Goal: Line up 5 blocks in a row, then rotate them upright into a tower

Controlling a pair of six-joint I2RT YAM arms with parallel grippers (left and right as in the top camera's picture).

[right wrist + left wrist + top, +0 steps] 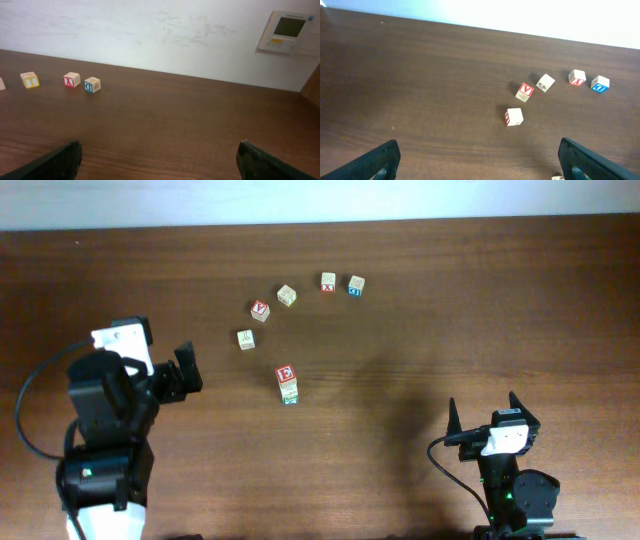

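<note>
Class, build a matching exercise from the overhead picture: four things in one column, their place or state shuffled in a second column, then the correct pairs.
1 red E block
2 blue-printed block
3 red X block
4 left gripper

a open, empty
b just left of the blue-printed block
c touching a green-printed block
d rightmost block of all

Pairs: 1-c, 2-d, 3-b, 4-a

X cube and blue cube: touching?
Apart. The left wrist view shows a plain gap between the X cube and the blue cube; the overhead view shows the same gap.
</note>
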